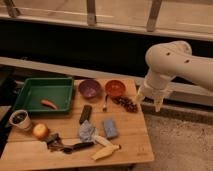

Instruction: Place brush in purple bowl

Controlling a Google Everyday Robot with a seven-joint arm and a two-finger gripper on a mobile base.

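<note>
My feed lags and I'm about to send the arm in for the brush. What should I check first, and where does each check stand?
1. Gripper open and empty: ok. It hangs just off the right edge of the table.
2. Brush located: ok. It lies flat near the front edge, left of centre.
3. Brush free to grasp: cannot tell. The grey cloth and the banana lie very close to it.
4. Purple bowl empty: ok. Nothing shows inside.
5. Right bowl chosen: ok. The purple one is left of the orange-red bowl.
6. Low path to the brush: not ok. The grapes and the blue sponge lie between, so go in from above.
</note>
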